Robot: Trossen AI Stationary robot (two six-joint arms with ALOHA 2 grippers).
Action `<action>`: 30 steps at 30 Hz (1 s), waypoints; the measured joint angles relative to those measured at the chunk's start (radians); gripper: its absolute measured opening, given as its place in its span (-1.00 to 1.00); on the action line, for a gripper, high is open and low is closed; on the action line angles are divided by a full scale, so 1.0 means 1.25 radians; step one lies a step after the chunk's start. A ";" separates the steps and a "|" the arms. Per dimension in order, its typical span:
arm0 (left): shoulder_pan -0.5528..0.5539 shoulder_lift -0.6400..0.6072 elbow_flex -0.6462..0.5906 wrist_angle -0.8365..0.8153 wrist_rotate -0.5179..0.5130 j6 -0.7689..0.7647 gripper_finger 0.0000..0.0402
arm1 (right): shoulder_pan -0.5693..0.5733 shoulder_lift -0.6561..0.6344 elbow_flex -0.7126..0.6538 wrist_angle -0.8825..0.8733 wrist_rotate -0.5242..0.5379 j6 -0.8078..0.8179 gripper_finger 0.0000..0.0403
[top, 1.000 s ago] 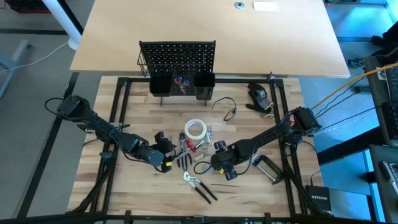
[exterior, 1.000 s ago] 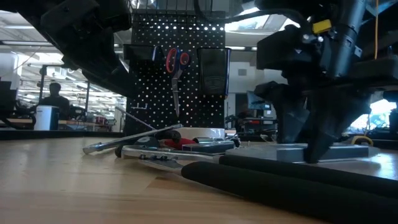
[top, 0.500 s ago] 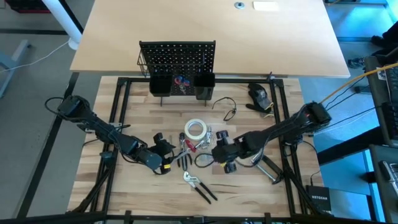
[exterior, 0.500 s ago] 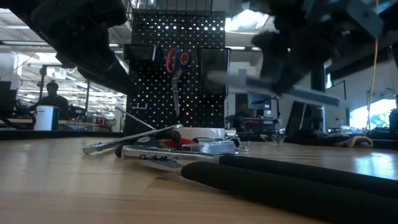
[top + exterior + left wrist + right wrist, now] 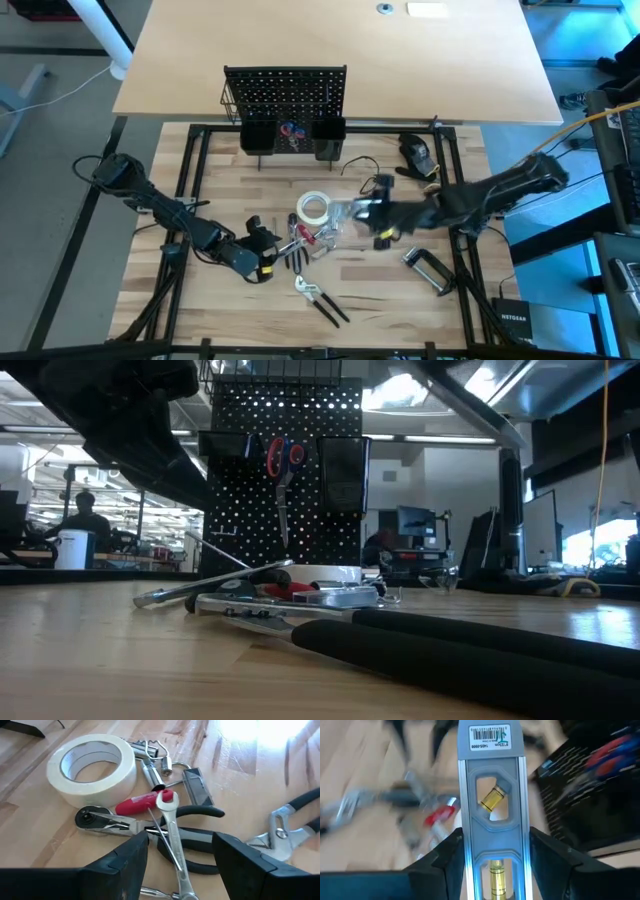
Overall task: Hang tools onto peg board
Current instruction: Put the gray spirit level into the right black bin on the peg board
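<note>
Spirit level (image 5: 492, 815) sits clamped between the fingers of your right tool (image 5: 372, 213), lifted above the middle of the tabletop (image 5: 400, 300), just right of the tape roll (image 5: 313, 208). Its long axis runs out ahead of the fingers, label end leading. You're mid-carry; next, I judge, swing it toward the peg board (image 5: 285, 92) at the far edge. Your left tool (image 5: 268, 240) waits with fingers spread beside the tool pile.
</note>
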 joint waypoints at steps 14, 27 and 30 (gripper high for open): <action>0.001 0.000 0.000 0.002 -0.002 -0.004 0.05 | -0.260 -0.169 -0.268 0.674 -0.158 -0.132 -0.04; 0.001 0.000 0.000 0.000 -0.001 -0.005 0.05 | -0.470 -0.073 -0.293 1.026 -0.319 -0.071 -0.08; 0.001 0.000 0.000 -0.001 -0.001 -0.015 0.05 | -0.501 -0.051 -0.287 1.084 -0.322 -0.066 -0.09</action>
